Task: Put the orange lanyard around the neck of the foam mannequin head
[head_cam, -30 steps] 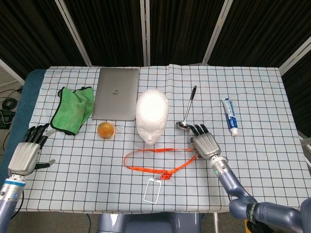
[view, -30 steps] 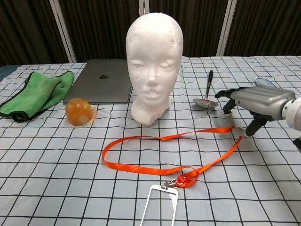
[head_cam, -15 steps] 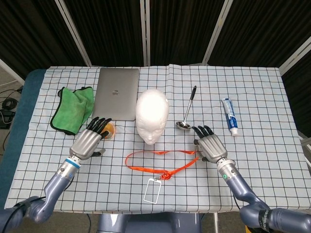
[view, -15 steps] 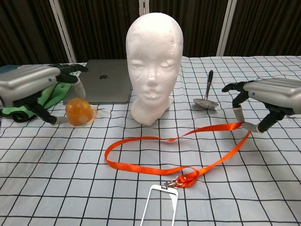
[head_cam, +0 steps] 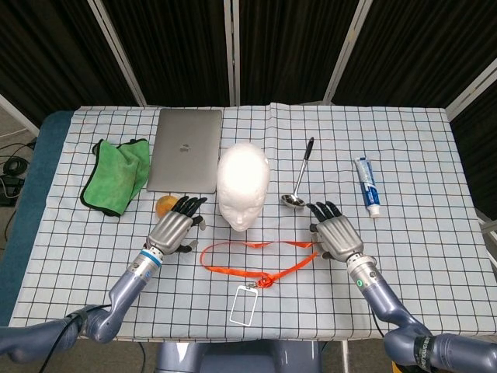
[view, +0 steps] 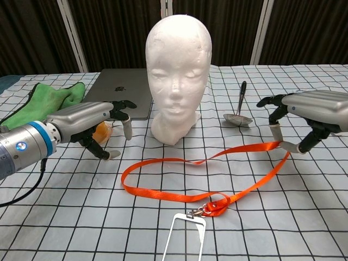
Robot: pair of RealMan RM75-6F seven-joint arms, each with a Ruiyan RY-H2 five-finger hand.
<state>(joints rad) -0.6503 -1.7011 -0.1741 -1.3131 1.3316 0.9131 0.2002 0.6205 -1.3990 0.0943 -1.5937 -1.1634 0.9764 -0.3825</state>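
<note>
Head view. Orange lanyard (head_cam: 256,258) lies on the table (head_cam: 419,140) just near of the foam mannequin head (head_cam: 243,185), spread in a flat loop, with its clip and clear badge holder (head_cam: 244,305) at the near side. None of it is around the neck. Right hand (head_cam: 335,233) sits at the loop's right end, fingers curled down over the strap; from above it reads as a hold, but the contact itself is hidden under the palm. Left hand (head_cam: 174,228) hovers by the loop's left end, fingers spread, nothing in it, the strap just to its right. Orange ball (head_cam: 165,205) peeks out behind that hand. Laptop (head_cam: 186,149), green cloth (head_cam: 116,174), ladle (head_cam: 300,177) and toothpaste tube (head_cam: 367,185) lie further off.

Chest view. The mannequin head stands upright, facing the camera, neck base on the table. The right hand has the strap's right end pinched between thumb and one of the fingers (view: 276,129), raised a little off the table; the rest of the loop lies flat. The left hand (view: 89,120) is apart from the strap, fingers open and curved downward, empty.

Judgement: early stage. One end is gripped; the other is not yet taken. Left to do: grasp the left side, lift and spread the loop, pass it over the crown, lower it to the neck.
</note>
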